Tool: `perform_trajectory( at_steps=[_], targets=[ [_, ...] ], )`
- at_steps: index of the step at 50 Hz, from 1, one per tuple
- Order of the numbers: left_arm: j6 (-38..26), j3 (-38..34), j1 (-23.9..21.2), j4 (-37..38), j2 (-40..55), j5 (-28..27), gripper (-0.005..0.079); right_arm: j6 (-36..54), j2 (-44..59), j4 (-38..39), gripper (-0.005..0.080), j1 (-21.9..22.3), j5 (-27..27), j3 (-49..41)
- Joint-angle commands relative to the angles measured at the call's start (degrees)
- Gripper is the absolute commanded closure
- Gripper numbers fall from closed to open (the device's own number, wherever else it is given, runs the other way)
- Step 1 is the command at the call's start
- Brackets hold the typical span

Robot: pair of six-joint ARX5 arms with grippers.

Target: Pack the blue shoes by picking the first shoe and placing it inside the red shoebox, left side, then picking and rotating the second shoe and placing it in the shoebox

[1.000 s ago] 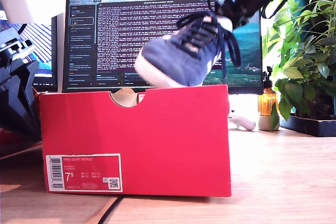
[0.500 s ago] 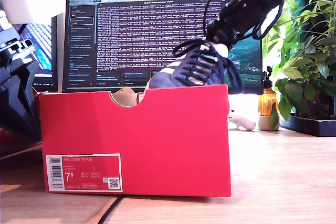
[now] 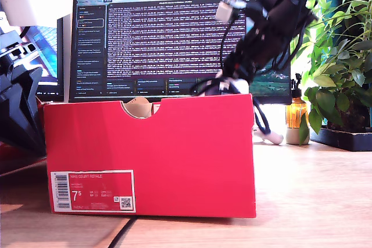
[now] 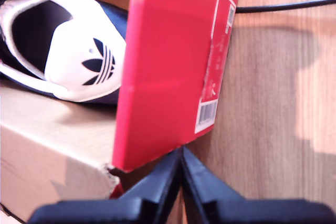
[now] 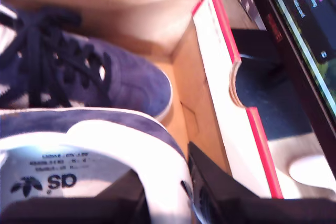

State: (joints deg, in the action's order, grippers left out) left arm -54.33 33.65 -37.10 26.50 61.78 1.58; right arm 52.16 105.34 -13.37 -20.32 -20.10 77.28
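Observation:
The red shoebox (image 3: 151, 155) stands open on the table, its labelled wall facing the exterior camera. My second gripper (image 3: 232, 82) reaches down into the end of the box at the exterior view's right. It is shut on the white collar of a blue shoe (image 5: 105, 145), which lies inside the shoebox (image 5: 220, 77). Only this shoe's dark laces (image 3: 260, 121) and part of its collar show over the box wall. Another blue shoe (image 5: 105, 82) with dark laces lies beside it. My first gripper (image 4: 181, 161) is shut on nothing, close to a corner of the shoebox (image 4: 168, 66), with a shoe (image 4: 79, 51) visible inside.
A monitor (image 3: 174, 33) stands right behind the box. Plants (image 3: 337, 56), an amber bottle (image 3: 296, 114) and a small white object (image 3: 268, 135) sit at the exterior view's right. A black arm (image 3: 17, 103) stands at its left. A black cable (image 4: 283, 6) crosses the table.
My second gripper has come down with the shoe, from above the box rim into the box. The shoe is now almost hidden behind the red wall.

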Motion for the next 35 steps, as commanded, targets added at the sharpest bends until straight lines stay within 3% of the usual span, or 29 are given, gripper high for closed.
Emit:
perform_trajectory(
  at_steps=[1,17,35],
  targets=[
    [-0.1,0.2,-0.2,-0.2,0.9,-0.3,0.0761,2.1,0.9,-0.5,0.0762,-0.8,0.8,1.6],
    [-0.1,0.2,-0.2,0.7,0.9,-0.3,0.0761,5.0,2.0,-4.3,0.0756,-4.3,7.4,1.6],
    [-0.1,0.2,-0.2,0.7,0.9,-0.3,0.0761,5.3,3.1,-3.7,0.0514,-9.2,19.2,1.6]
  ],
)
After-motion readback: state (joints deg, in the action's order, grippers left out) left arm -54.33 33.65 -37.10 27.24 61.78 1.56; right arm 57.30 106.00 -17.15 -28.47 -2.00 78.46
